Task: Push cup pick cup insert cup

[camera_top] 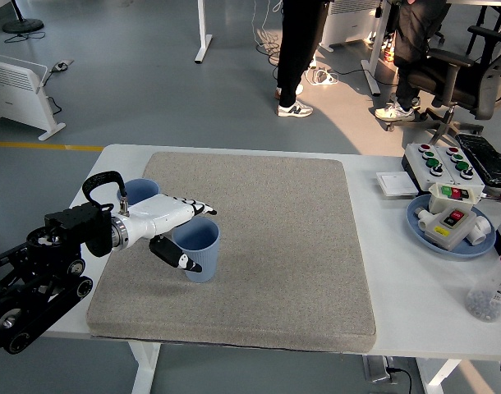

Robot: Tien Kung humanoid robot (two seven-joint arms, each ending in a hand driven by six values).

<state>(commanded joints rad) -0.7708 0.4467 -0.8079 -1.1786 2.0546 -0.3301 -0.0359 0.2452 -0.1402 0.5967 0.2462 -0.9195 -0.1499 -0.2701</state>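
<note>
Your left hand (178, 230) is at the near cup (198, 249), which stands upright on the grey mat (300, 246), toward the mat's left side. The fingers (197, 205) reach over the far side of the cup's rim and the thumb (178, 258) lies against its near left wall. Judged from this view, the hand brackets the cup loosely rather than clamping it; firm contact on both sides cannot be confirmed. The cup's base appears to rest on the mat, so no lift is evident.

The second cup (138, 192) stands upright just behind the left hand, at the mat's left edge, partly hidden by the forearm. The two cups are apart, not nested.

Your right arm is not in view.

Assessment: the near cup stands within the hand's reach, but no push is evident. The pick is at the grasp stage only. Lifting and inserting one cup into the other both remain. A blue tray (421, 232) of control boxes sits well to the right of the mat, clear of the work.
</note>
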